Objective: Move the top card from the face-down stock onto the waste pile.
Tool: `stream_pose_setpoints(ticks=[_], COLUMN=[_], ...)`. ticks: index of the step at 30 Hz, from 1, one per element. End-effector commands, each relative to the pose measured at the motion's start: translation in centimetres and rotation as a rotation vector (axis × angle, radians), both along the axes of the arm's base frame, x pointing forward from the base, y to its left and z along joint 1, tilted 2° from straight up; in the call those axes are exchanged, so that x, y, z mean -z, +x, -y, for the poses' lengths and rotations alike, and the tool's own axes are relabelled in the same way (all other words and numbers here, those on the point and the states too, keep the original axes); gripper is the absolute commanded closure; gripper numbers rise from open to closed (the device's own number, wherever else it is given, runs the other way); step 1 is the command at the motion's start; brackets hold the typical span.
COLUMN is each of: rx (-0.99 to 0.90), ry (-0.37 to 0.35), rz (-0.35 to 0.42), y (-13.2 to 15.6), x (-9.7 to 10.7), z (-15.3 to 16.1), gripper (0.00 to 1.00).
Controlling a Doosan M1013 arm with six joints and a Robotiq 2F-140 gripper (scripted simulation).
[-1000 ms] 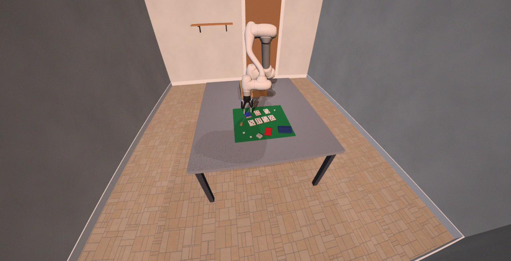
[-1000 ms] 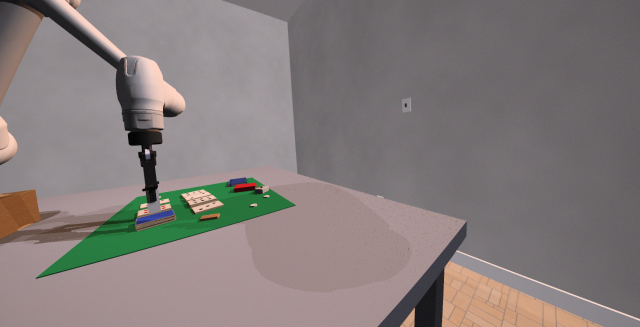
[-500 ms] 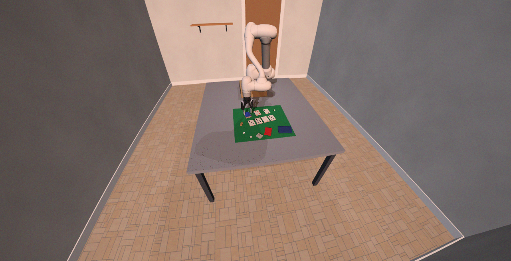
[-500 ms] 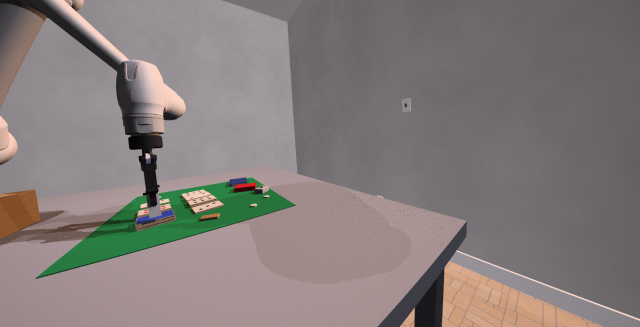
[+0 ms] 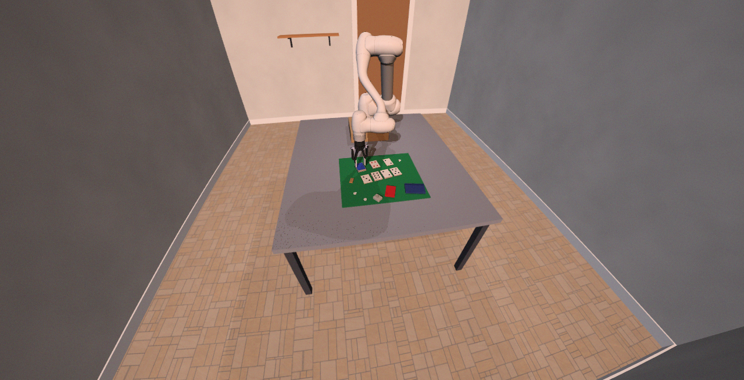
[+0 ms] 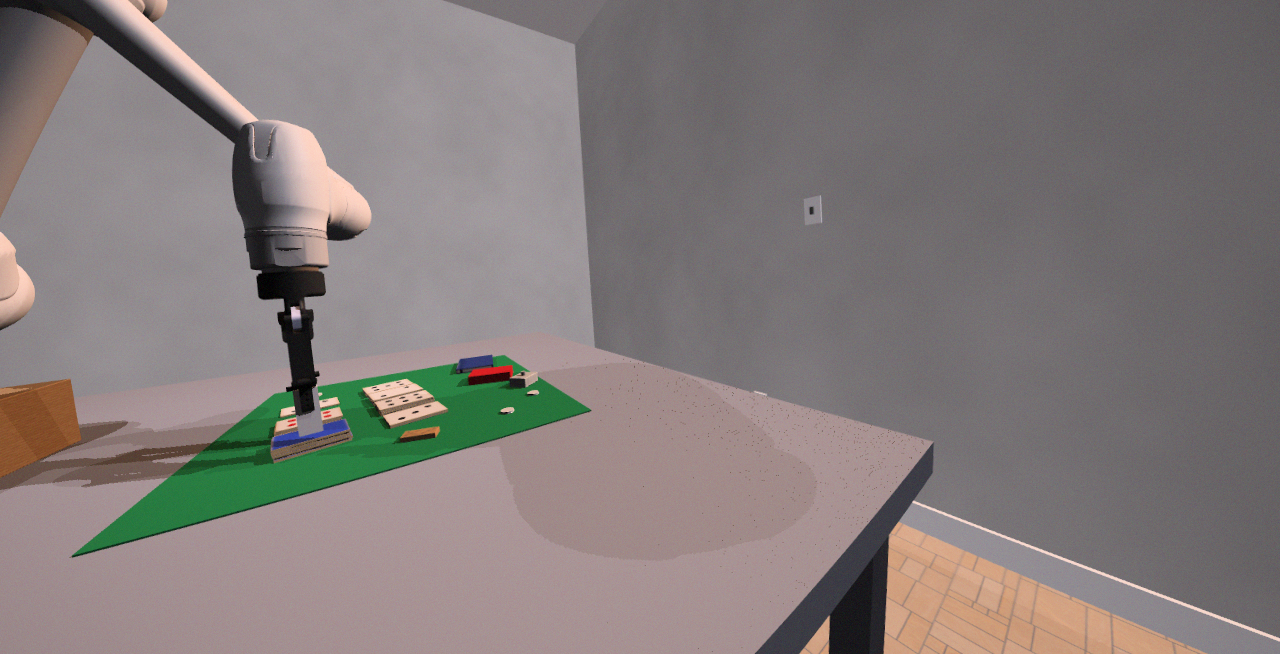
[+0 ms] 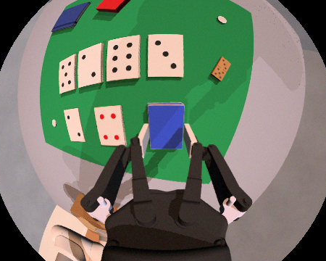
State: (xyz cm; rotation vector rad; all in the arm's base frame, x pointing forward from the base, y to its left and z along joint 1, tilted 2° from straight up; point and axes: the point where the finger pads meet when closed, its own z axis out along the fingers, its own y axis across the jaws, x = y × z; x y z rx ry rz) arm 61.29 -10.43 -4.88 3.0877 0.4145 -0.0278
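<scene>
The face-down stock (image 5: 361,168) (image 6: 332,430) (image 7: 166,121) is a low pile with a blue top card, lying square between my fingers in the wrist view. My gripper (image 5: 361,165) (image 6: 308,426) (image 7: 166,130) points straight down at the stock, part-way open, with one pale fingertip close beside each long side of it. Narrow gaps seem to show beside the blue card, which lies flat on the pile. The waste pile (image 5: 374,164) (image 6: 284,426) (image 7: 109,125) shows a red four face up, just left of the left finger in the wrist view. The far finger is hidden in the exterior view.
A black two (image 5: 387,161) (image 7: 74,125) lies just left of the waste pile in the wrist view. Several face-up cards form a second row. An orange domino (image 5: 351,180) (image 6: 419,433) (image 7: 221,69), a red box (image 5: 390,190) (image 6: 490,374) and a dark blue item (image 5: 414,188) (image 6: 475,363) share the green mat (image 5: 372,204) (image 6: 179,507).
</scene>
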Motion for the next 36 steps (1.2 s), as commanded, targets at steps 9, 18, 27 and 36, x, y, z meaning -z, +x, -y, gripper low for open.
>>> stream_pose_setpoints(ticks=[9, 18, 27, 36], rx=[0.000, 0.000, 0.000, 0.000], ry=[0.000, 0.000, 0.000, 0.000], rz=[0.000, 0.000, 0.000, 0.000], y=[0.00, 0.00, 0.00, 0.00], x=[-0.01, -0.01, -0.01, -0.01], z=[-0.01, -0.01, -0.01, -0.01], gripper=[0.58, 0.50, 0.50, 0.50])
